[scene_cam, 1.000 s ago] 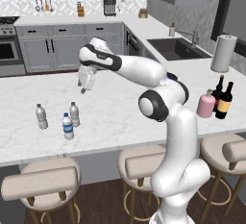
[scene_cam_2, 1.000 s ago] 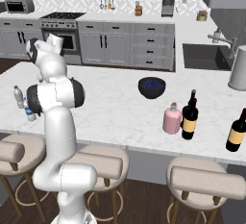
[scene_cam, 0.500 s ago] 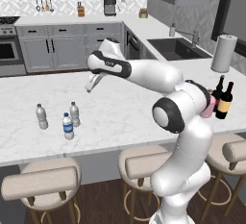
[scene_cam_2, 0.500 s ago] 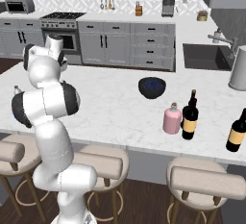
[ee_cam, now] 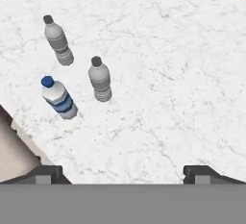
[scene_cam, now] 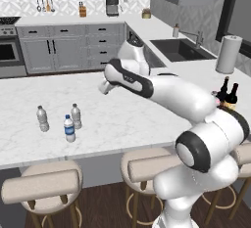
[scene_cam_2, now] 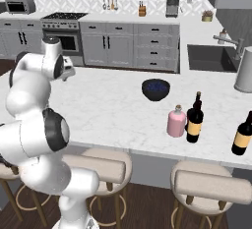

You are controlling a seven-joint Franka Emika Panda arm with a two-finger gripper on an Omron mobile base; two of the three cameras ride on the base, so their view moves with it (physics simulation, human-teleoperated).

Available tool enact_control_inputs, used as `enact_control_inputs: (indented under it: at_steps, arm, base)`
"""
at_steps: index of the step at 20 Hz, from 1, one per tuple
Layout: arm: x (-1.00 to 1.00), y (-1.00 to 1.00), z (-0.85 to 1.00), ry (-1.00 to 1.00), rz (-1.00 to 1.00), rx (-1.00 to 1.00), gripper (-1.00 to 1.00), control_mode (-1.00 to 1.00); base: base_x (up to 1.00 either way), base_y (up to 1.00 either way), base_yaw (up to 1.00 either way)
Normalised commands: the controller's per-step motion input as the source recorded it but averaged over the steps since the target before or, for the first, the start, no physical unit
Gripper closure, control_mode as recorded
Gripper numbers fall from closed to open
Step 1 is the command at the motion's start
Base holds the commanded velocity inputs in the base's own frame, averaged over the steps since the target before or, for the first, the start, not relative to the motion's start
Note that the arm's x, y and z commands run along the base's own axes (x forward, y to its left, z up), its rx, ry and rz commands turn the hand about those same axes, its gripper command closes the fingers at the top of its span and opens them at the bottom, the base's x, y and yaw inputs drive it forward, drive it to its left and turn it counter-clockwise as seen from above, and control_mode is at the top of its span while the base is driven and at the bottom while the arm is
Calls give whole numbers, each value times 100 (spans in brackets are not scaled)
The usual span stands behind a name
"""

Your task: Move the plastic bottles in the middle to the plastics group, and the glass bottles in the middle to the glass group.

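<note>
Three water bottles standing near the island's front left edge; gripper (ee_cam: 122,172) hanging behind and to the right of them, jaws spread wide, gripping nothing.

Two clear greyish bottles (ee_cam: 100,80) (ee_cam: 58,41) and the blue-labelled bottle (ee_cam: 58,98) standing upright on white marble countertop (scene_cam: 122,114); pink bottle (scene_cam_2: 176,121) and wine bottle (scene_cam_2: 195,118) sitting toward the front right edge, grey kitchen cabinets (scene_cam_2: 130,51) behind.

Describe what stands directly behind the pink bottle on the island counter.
Behind the pink bottle sits a dark bowl on the counter. Whether anything lies in the bowl is unclear.
</note>
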Motion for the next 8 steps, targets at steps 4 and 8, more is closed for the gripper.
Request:
enact_control_inputs:
  at_steps: [4,8]
  arm:
    - [-72,-70,44,-7,-34,0,-100,-100]
    - [-94,-63,15,-5,-36,0,-100,-100]
  base:
    - [0,0,0]
    - [0,0,0]
